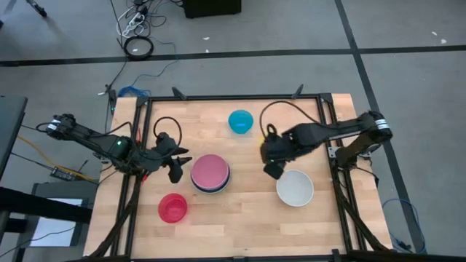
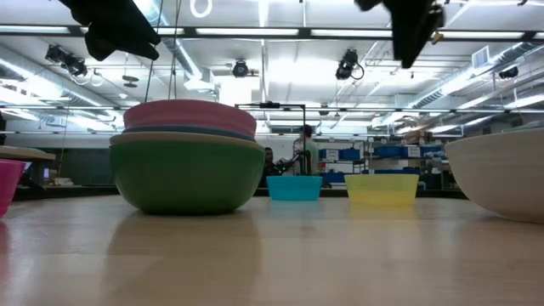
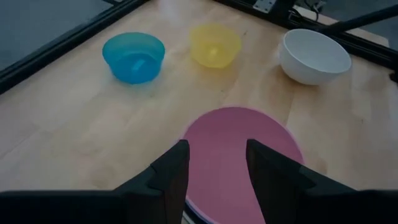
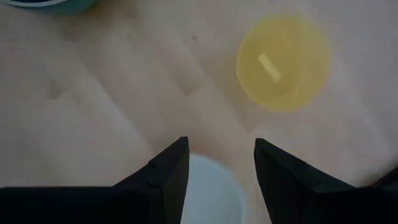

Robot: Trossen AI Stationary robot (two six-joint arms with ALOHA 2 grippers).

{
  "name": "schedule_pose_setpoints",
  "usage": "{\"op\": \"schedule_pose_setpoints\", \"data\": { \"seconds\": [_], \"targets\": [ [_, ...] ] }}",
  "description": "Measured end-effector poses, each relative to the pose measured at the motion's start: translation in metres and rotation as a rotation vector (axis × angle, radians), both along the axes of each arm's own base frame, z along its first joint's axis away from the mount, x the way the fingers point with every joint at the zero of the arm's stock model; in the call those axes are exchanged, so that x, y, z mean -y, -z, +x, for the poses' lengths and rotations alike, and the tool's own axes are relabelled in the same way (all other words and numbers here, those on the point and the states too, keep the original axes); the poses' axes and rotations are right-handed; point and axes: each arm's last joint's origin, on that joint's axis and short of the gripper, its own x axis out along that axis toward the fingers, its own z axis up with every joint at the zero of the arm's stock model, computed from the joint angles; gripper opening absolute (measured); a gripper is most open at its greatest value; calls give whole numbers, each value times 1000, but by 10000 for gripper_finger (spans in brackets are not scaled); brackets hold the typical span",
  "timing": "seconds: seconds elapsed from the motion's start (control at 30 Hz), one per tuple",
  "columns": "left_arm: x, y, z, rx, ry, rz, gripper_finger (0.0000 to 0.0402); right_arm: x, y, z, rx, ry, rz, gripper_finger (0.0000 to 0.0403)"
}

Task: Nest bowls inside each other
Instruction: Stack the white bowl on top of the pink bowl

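Note:
A stack of bowls (image 1: pixel 210 173) stands mid-table: green at the bottom (image 2: pixel 187 174), pink on top (image 3: pixel 239 155). Standing alone are a red bowl (image 1: pixel 172 207), a cyan bowl (image 1: pixel 240 121), a white bowl (image 1: pixel 295 187) and a yellow bowl (image 4: pixel 283 62), which my right arm hides in the high view. My left gripper (image 1: pixel 178 166) hovers open just left of the stack, its fingers (image 3: pixel 177 177) pointing over the pink bowl. My right gripper (image 1: pixel 272 169) hangs open, pointing down, above the table between the yellow bowl and the white bowl (image 4: pixel 208 186).
A black frame (image 1: pixel 233 97) runs along the table's far edge and sides. Bare wood lies along the near edge between the red and white bowls. Cables trail from both arms. The low view shows a room with a person far behind the table.

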Motion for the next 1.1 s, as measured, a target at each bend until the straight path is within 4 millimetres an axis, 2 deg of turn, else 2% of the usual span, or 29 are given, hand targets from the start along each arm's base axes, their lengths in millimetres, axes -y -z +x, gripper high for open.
{"op": "schedule_pose_setpoints", "data": {
  "seconds": [0.2,0.5,0.7,1.1],
  "targets": [
    [0,0,0,0,0,2,168,-32,0,-9,-5,31,85,172],
    [0,0,0,0,0,3,168,-65,45,1,-126,30,140,177],
    [0,0,0,0,1,3,168,-70,74,3,-110,43,184,179],
    [0,0,0,-5,1,4,168,-73,119,0,-93,75,293,179]
  ]
}}
